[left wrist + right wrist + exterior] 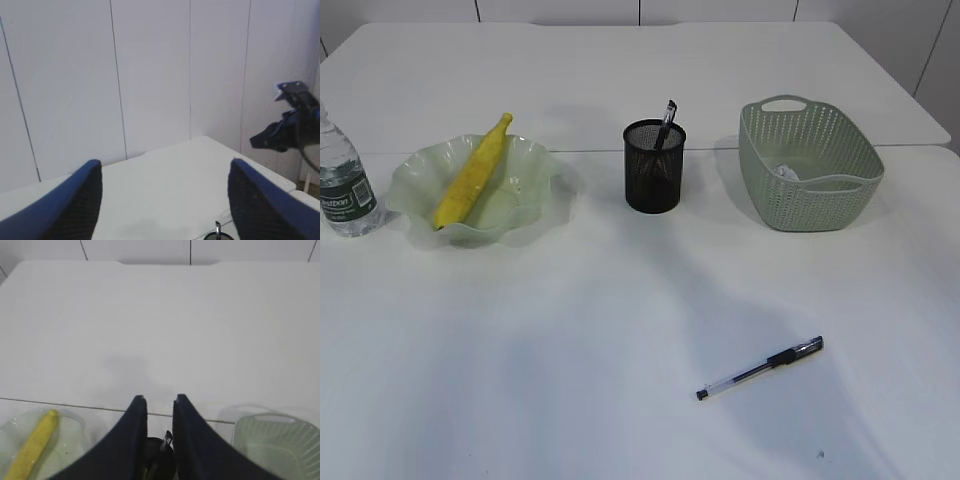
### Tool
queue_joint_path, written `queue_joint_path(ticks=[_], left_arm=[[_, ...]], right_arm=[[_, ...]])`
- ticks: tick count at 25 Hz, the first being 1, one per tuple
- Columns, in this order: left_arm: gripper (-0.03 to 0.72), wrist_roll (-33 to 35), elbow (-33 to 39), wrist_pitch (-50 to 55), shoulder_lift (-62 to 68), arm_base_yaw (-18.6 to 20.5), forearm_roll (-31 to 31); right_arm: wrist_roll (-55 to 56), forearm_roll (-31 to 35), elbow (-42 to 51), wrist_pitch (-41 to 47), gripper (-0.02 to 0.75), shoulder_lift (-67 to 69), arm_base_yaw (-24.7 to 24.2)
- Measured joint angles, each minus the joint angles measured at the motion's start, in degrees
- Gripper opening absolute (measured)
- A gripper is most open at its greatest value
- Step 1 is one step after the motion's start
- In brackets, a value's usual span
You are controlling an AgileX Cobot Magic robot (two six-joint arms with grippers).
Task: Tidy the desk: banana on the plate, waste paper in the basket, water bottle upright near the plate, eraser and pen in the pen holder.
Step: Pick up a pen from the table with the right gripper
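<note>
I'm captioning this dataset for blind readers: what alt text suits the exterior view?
A white table holds a banana on a green plate, a water bottle upright at its left, a black mesh pen holder with a pen in it, a green basket, and a loose pen in front.

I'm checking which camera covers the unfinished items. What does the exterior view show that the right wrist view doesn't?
Only the exterior view shows the loose pen lying on the table, the upright water bottle left of the plate, and crumpled paper in the basket.

Only the right wrist view shows the right end effector, its jaws narrowly apart and empty.

Both share the banana on the plate, the pen holder and the basket.
</note>
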Motion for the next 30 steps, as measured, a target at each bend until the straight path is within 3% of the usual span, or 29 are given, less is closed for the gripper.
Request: queue_joint_path(ticks=[15,22,30], left_arm=[[0.551,0.0,0.0,-4.9,0.0,-4.0,3.09],[0.509,0.0,0.0,-7.22,0.0,-4.21,3.86],[0.485,0.0,0.0,-7.24,0.0,-6.61,3.59]], right_arm=[[-12.55,8.76,1.4,0.19,0.139,-25.66,0.0],[-16.83,11.55,18.37,0.24,0.139,-42.84,0.0],[-17.62,13.36,48.55,0.34,0.139,-65.26,0.0]])
